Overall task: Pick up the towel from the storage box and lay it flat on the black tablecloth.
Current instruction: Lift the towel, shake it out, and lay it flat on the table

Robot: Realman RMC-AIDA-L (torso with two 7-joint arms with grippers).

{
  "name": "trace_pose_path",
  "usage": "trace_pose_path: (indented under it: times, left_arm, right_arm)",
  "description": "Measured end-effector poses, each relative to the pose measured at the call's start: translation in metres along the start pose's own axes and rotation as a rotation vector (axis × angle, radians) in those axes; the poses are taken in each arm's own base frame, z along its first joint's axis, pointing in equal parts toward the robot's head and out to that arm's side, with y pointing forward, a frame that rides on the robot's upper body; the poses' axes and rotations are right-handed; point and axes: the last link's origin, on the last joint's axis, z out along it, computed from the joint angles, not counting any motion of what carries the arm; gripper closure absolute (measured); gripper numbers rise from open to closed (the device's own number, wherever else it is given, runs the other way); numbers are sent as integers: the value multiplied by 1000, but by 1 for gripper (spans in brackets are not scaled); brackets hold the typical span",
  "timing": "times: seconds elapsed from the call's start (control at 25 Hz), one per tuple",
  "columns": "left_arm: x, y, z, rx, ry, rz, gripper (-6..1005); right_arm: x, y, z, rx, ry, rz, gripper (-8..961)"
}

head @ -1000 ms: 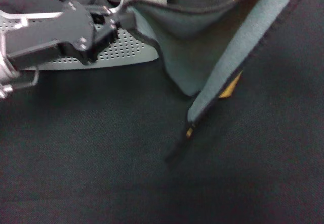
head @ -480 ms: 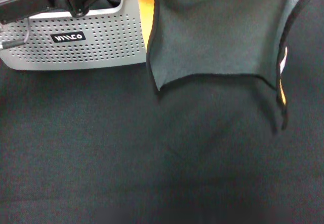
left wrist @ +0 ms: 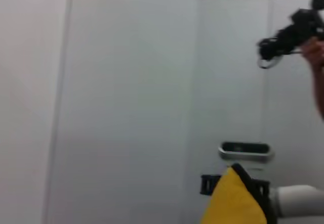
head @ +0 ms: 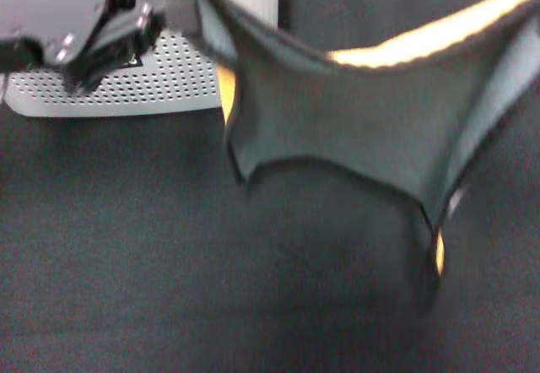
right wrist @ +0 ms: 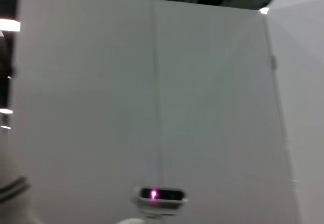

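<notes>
With the left gripper (head: pixel 173 6) clamped on one upper corner of the towel (head: pixel 354 128), stretched in the air above the black tablecloth (head: pixel 126 246) beside the storage box (head: pixel 160 78), and the right gripper unseen, uneven lowering could fold its sagging lower edge under.

Storage box (head: pixel 152 86) on black tablecloth (head: pixel 126 255)

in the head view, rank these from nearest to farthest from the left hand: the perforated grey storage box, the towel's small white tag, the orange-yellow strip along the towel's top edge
1. The light grey perforated plastic storage box: right beside the left hand, at the upper left.
2. The orange-yellow strip along the top edge of the grey-green fleecy towel: toward the upper right.
3. The small white tag: low on the towel's right side.
</notes>
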Motion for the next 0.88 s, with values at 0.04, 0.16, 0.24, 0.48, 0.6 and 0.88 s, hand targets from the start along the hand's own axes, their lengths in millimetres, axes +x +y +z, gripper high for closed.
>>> trace_pose_path:
  times: [0.04, 0.16, 0.24, 0.48, 0.6, 0.88]
  left_arm:
    - [0, 4, -3, -23, -10, -4, 971]
    - [-3, 13, -10, -76, -62, -32, 971]
    - [-6, 17, -14, -112, -115, -54, 971]
    - [-12, 30, -27, -178, -219, -131, 972]
    - [-22, 22, -29, -104, -265, -173, 972]
    - [-66, -28, 8, 99, -440, -262, 972]
  right_arm:
    - [0, 6, -2, -19, -6, 7, 928]
    - [0, 24, -9, -87, -34, 47, 928]
    - [2, 33, -10, -124, -44, 76, 928]
    - [21, 44, -15, -115, -51, 199, 928]
    - [45, 19, -15, 34, 31, 262, 928]
    - [95, -32, 3, 226, 282, 296, 927]
